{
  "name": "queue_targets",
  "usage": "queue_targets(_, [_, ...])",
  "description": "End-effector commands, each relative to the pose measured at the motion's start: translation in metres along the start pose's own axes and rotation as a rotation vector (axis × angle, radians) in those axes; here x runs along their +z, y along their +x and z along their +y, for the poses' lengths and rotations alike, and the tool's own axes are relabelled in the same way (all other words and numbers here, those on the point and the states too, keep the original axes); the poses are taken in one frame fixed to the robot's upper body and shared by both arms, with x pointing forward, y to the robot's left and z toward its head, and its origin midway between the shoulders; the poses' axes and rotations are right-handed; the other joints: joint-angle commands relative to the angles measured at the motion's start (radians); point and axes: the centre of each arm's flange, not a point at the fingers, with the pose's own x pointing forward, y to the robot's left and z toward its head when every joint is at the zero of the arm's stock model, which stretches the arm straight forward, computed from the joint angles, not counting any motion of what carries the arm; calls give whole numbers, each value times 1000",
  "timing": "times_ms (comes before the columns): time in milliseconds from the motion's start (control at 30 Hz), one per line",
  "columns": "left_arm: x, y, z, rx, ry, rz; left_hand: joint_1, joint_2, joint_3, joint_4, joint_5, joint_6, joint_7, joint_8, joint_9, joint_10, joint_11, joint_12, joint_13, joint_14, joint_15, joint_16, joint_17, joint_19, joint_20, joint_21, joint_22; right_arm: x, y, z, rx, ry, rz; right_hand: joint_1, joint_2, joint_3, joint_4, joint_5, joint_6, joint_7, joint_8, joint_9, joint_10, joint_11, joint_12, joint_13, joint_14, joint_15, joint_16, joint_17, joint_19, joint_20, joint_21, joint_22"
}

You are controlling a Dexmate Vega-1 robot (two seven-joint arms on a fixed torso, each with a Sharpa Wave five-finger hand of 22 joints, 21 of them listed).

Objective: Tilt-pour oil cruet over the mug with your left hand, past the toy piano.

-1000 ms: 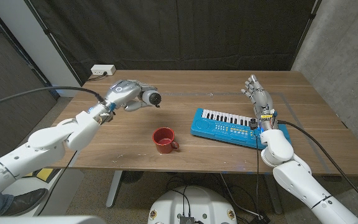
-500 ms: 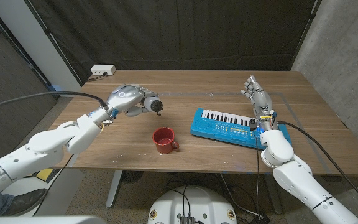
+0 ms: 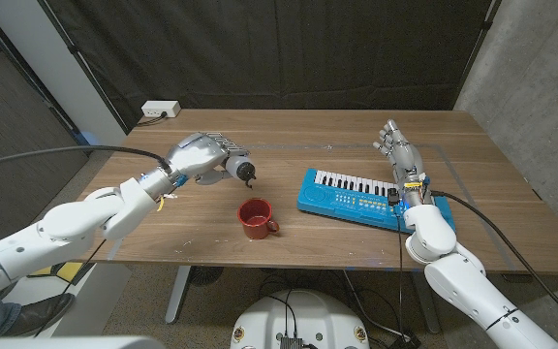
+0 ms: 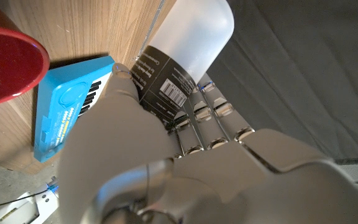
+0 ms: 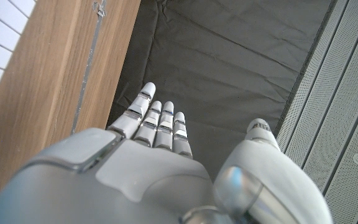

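My left hand (image 3: pixel 200 154) grips the oil cruet (image 3: pixel 235 168), tipped over so its dark spout points right and down, up and left of the red mug (image 3: pixel 256 218). In the left wrist view the cruet's frosted body and black label (image 4: pixel 179 56) sit in my fingers, with the mug's rim (image 4: pixel 8 62) and the blue toy piano (image 4: pixel 67 102) beyond. The piano (image 3: pixel 356 199) lies right of the mug. My right hand (image 3: pixel 400 155) is held level behind the piano's right end, fingers apart, holding nothing; its fingers (image 5: pixel 157 124) reach toward the dark curtain.
A white power strip (image 3: pixel 161 110) sits on the table's far left corner. Dark curtains hang behind the table (image 3: pixel 308 136). A grey panel wall stands at the right.
My left hand has carried the cruet rightward and down toward the mug, tipping the spout lower. The right hand has stayed put.
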Motion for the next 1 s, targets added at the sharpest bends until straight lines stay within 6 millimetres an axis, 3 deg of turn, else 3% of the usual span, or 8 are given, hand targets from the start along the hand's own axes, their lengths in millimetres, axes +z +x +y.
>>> queue_targets(33, [4, 4, 5, -18, 139, -72, 2, 7, 28, 26, 5, 8, -6, 4, 2, 8, -11, 3, 1, 7, -108, -1, 3, -5, -36, -4, 2, -3, -4, 3, -3, 12, -2, 1, 9, 0, -2, -6, 7, -1, 0, 4, 7, 1, -2, 5, 5, -1, -3, 3, 9, -26, -2, 4])
queue_targets(1000, [1, 20, 26, -55, 430, -210, 2, -1, 26, 23, 10, 25, -20, 7, 1, 23, -29, 4, 0, 11, -122, -1, 2, -13, -44, -13, 2, -8, -4, 1, -2, 27, 6, 1, 11, -2, -3, -6, 9, 0, -1, 5, 8, 0, -4, 5, 7, -2, -5, 3, 15, -26, -11, 4])
